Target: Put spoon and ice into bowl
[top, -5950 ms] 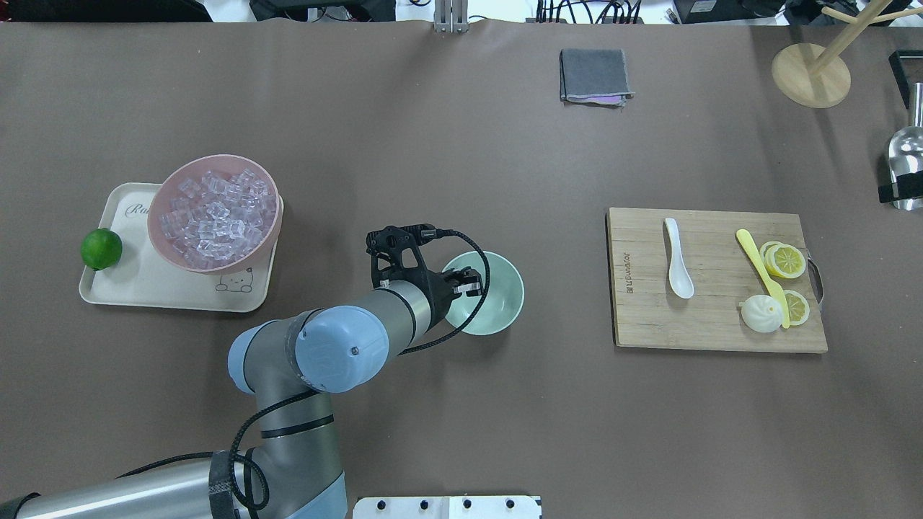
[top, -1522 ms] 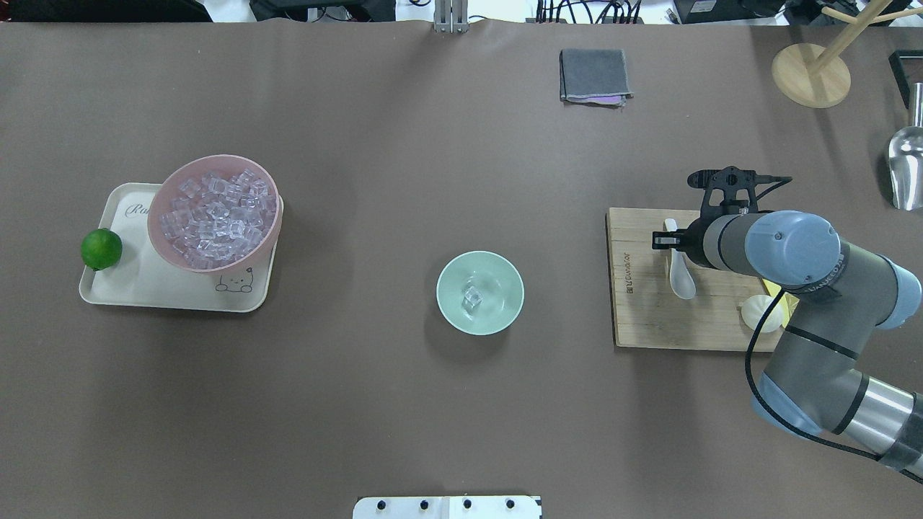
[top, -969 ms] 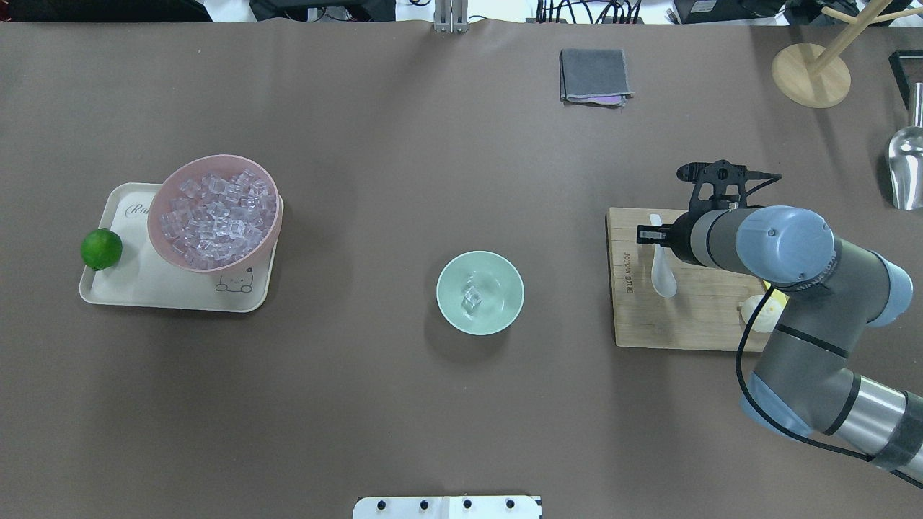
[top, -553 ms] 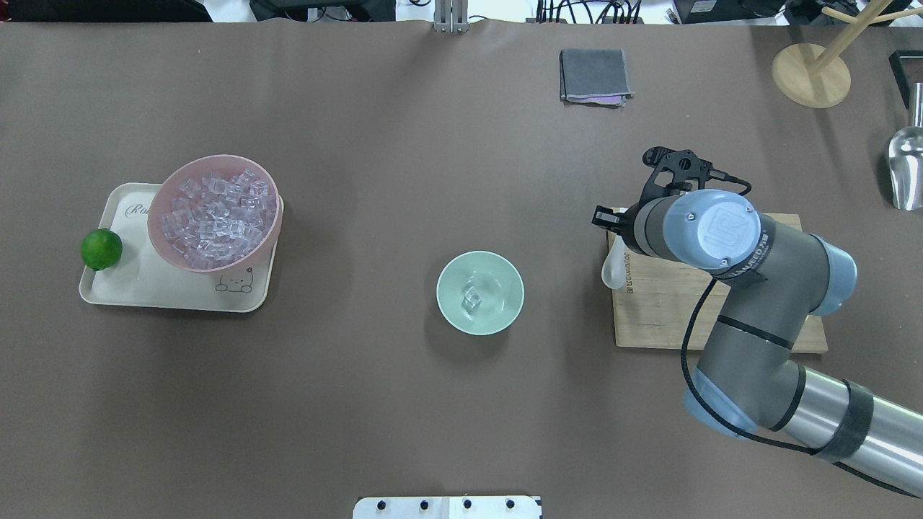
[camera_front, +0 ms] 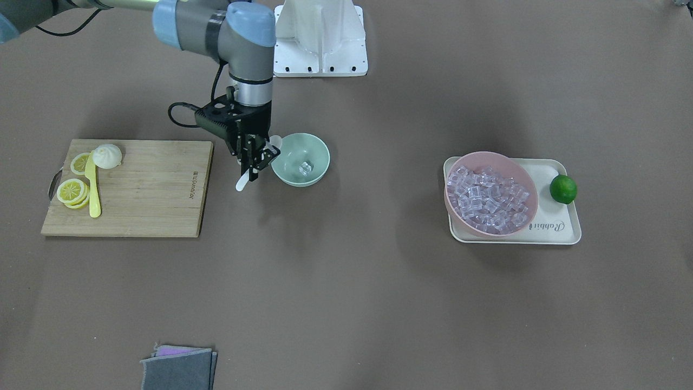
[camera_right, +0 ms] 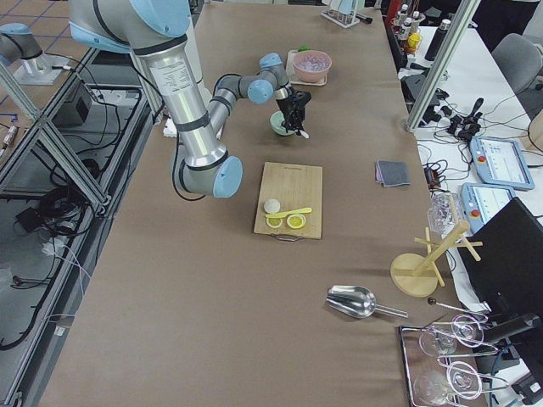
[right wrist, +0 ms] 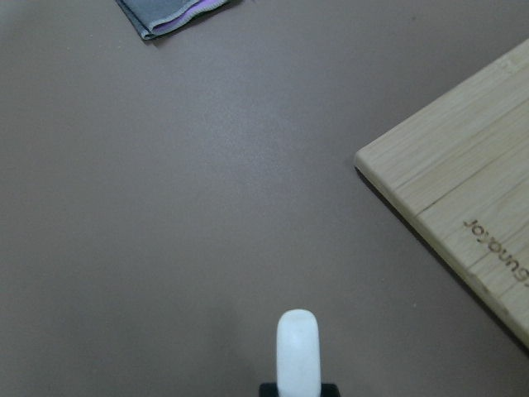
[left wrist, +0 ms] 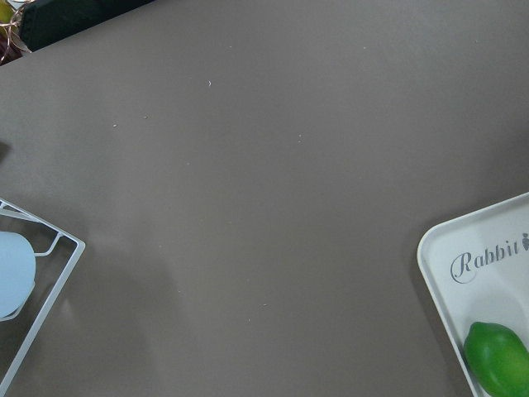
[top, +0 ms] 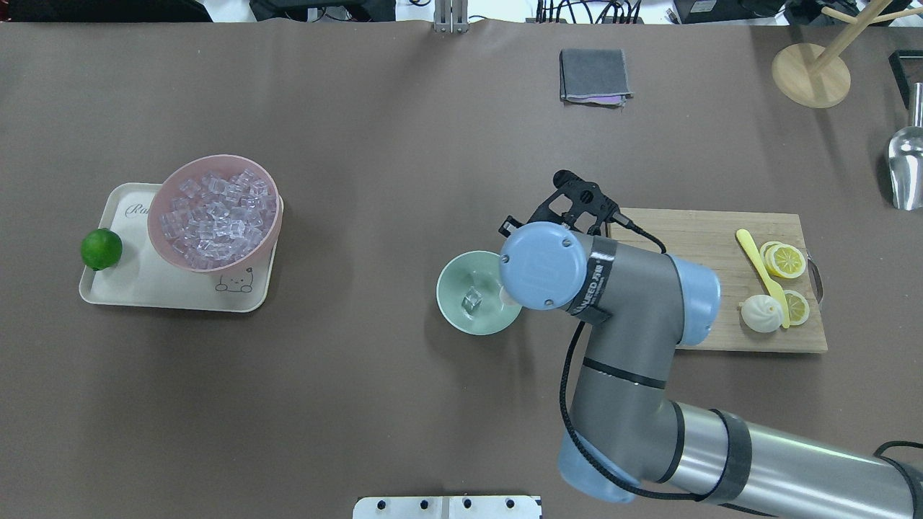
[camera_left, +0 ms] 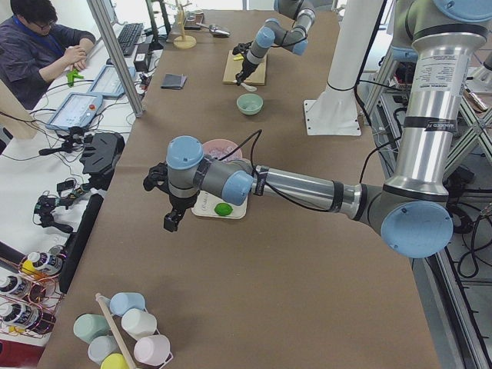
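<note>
My right gripper (camera_front: 252, 162) is shut on the white spoon (camera_front: 243, 184) and holds it tilted in the air. The spoon's scoop (camera_front: 275, 142) is at the rim of the mint-green bowl (camera_front: 319, 157), on the cutting-board side. The handle end shows in the right wrist view (right wrist: 297, 351). One clear ice cube (top: 471, 300) lies in the bowl (top: 454, 317). In the overhead view the right wrist hides the gripper. My left gripper (camera_left: 171, 221) shows only in the exterior left view, beside the tray; I cannot tell if it is open or shut.
A pink bowl (top: 162, 238) full of ice stands on a cream tray (top: 130, 288) with a lime (top: 101, 249) at the left. A wooden cutting board (top: 721, 245) at the right holds a yellow knife (top: 757, 263), lemon slices and a bun. A grey cloth (top: 594, 76) lies at the back.
My right gripper lifted the spoon off the cutting board and carried it left to the mint-green bowl's rim. The left arm, earlier over that bowl, has left the overhead view; an ice cube lies in the bowl.
</note>
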